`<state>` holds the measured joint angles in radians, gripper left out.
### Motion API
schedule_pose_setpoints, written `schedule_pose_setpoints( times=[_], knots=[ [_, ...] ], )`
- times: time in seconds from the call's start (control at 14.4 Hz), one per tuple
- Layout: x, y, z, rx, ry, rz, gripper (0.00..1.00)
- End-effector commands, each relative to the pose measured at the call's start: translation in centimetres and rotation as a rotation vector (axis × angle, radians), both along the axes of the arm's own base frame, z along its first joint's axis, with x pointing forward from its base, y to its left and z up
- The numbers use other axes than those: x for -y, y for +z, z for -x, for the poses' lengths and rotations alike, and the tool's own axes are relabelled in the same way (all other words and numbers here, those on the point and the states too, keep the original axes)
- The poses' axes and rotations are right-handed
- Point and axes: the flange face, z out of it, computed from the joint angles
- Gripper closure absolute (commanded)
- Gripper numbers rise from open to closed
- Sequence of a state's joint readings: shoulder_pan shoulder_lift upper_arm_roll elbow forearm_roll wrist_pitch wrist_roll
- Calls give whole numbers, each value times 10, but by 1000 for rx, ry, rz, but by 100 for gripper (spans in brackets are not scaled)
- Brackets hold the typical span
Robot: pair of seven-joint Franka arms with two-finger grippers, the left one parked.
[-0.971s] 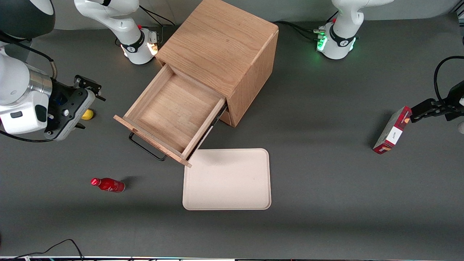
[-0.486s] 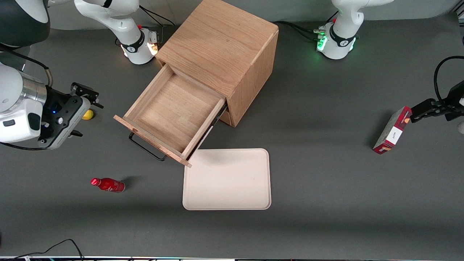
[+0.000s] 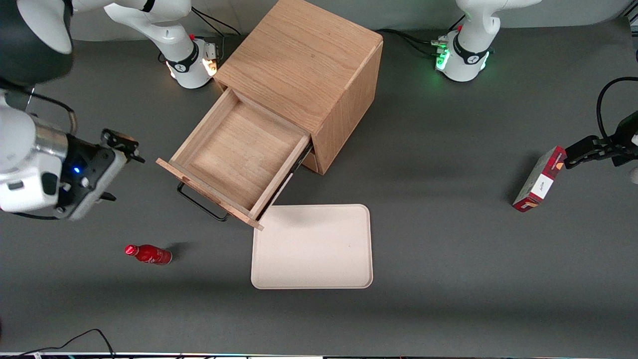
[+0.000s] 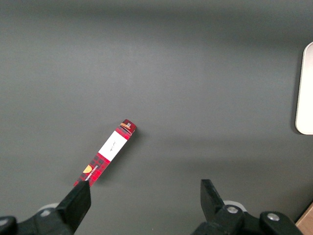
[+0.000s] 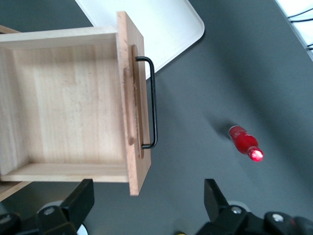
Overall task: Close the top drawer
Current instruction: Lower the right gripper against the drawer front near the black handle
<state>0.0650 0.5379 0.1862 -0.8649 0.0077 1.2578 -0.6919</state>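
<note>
The top drawer [image 3: 239, 149] [image 5: 68, 103] stands pulled far out of the light-oak cabinet [image 3: 304, 60], and nothing lies in it. Its thin black bar handle [image 3: 199, 202] [image 5: 152, 103] runs along the flat front panel. My right gripper [image 3: 117, 169] [image 5: 146, 200] hangs open above the table toward the working arm's end, beside the front panel's corner and apart from it. Nothing is between its fingers [image 5: 80, 196].
A cream tray [image 3: 312, 247] [image 5: 146, 29] lies flat just nearer the camera than the drawer. A small red bottle [image 3: 148, 254] [image 5: 244, 142] lies on its side nearer the camera than my gripper. A red box [image 3: 538, 185] [image 4: 110, 152] sits toward the parked arm's end.
My gripper has shifted nearer to the front camera and now covers the small yellow thing seen on the table earlier. The drawer has not moved.
</note>
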Motion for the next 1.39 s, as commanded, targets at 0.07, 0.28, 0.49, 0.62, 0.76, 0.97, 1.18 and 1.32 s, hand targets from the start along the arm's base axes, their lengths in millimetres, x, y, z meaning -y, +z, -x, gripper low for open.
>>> schedule_pose_setpoints(
  times=[0.07, 0.28, 0.49, 0.62, 0.76, 0.97, 1.18, 1.32],
  knots=[
    [-6, -85, -34, -92, -12, -8, 0],
    [-15, -130, -44, -109, -11, -10, 0],
    [-21, -145, -44, -121, -36, -6, 0],
    [-18, -155, -46, -140, -45, -27, 0],
    [-17, -168, -48, -167, -60, -63, 0],
    [-17, -182, -46, -193, -62, -62, 0],
    [-13, -193, -45, -210, -75, -60, 0],
    [-15, -204, -44, -228, -102, -81, 0]
  ],
)
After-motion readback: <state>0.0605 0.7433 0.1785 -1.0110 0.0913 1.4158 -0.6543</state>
